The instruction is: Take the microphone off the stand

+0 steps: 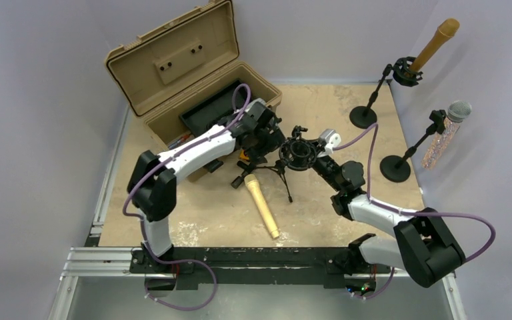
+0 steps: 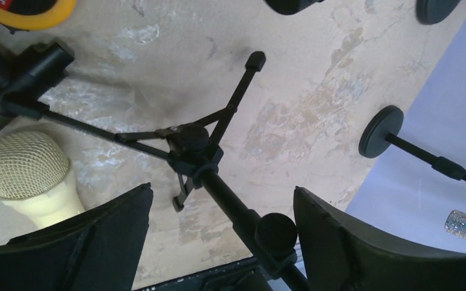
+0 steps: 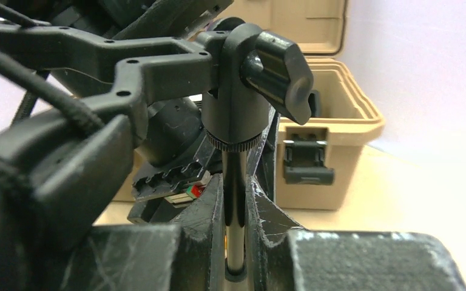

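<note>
The cream microphone [image 1: 263, 207] lies flat on the table, out of the stand, its mesh head [image 2: 27, 167] beside a tripod leg. The black tripod stand [image 1: 298, 155] with its shock mount stands upright at mid table. My left gripper [image 1: 261, 143] hovers over the stand's left side, open; its fingers [image 2: 352, 242] straddle the stand's pole [image 2: 230, 203] without touching it. My right gripper [image 1: 320, 150] is shut on the stand's thin metal pole [image 3: 235, 182], just under the mount's knob [image 3: 276, 73].
An open tan case [image 1: 193, 73] stands at the back left, close behind my left arm. At the right, two round-based stands hold a gold microphone [image 1: 433, 43] and a sparkly one [image 1: 447, 130]. A yellow object [image 2: 30, 12] lies near the case.
</note>
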`<state>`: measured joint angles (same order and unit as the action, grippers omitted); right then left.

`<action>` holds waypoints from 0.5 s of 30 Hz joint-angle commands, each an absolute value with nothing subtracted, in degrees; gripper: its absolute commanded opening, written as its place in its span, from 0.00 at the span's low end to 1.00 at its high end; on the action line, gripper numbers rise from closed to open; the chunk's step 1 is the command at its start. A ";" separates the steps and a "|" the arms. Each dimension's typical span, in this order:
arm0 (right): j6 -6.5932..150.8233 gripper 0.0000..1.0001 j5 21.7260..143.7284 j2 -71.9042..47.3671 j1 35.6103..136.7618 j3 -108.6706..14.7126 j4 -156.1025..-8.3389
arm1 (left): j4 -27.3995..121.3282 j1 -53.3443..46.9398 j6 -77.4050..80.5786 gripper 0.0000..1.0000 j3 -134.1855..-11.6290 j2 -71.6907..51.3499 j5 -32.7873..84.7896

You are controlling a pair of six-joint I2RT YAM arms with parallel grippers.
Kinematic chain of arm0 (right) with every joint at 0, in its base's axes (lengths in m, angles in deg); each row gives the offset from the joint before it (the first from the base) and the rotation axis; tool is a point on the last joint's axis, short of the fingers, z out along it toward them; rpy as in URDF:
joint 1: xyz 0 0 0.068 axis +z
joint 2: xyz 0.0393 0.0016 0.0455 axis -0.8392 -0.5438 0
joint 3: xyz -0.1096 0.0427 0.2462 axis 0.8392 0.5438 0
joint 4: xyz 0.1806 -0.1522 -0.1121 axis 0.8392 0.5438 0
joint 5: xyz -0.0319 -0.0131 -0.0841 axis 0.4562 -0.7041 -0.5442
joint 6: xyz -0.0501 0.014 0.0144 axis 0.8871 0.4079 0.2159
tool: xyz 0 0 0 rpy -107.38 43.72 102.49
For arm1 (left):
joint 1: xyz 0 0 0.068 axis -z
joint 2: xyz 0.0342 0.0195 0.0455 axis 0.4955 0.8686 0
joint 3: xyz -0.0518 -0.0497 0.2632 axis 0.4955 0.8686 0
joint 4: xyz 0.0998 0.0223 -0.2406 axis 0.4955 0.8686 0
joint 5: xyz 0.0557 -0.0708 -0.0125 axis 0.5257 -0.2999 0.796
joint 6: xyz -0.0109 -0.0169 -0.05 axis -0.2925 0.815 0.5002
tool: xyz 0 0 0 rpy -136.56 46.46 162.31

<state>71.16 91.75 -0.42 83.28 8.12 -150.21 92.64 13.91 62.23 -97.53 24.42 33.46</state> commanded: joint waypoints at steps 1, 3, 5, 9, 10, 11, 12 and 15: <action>73.16 0.00 92.45 -0.28 83.60 5.75 -157.47 | 71.26 14.95 58.41 0.85 -82.64 12.73 29.74; 73.14 0.00 92.60 -0.54 83.60 5.68 -157.31 | 59.64 14.86 59.27 0.85 -76.80 9.73 28.20; 73.02 0.00 92.63 -0.25 83.59 5.89 -157.56 | 52.19 14.82 60.63 0.86 -72.78 8.81 26.97; 73.03 0.00 92.35 0.36 83.60 6.05 -157.60 | 39.06 14.73 61.81 0.86 -66.86 8.05 25.03; 73.01 0.00 92.32 0.61 83.57 6.13 -157.53 | 36.54 14.48 61.74 0.86 -65.87 7.91 24.39; 73.04 0.00 92.25 0.81 83.60 6.20 -157.34 | 34.70 14.24 61.49 0.86 -65.07 7.67 24.01; 73.10 0.00 91.94 1.04 83.56 6.09 -156.82 | 32.62 13.90 60.99 0.86 -64.01 7.36 23.79; 72.99 0.00 89.44 2.26 83.66 4.38 -151.73 | 26.02 12.49 61.28 0.86 -61.47 7.02 21.29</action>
<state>71.12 96.84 -0.07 84.68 8.08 -152.97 42.15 12.95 62.54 -63.89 11.13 29.22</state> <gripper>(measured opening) 0.077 0.856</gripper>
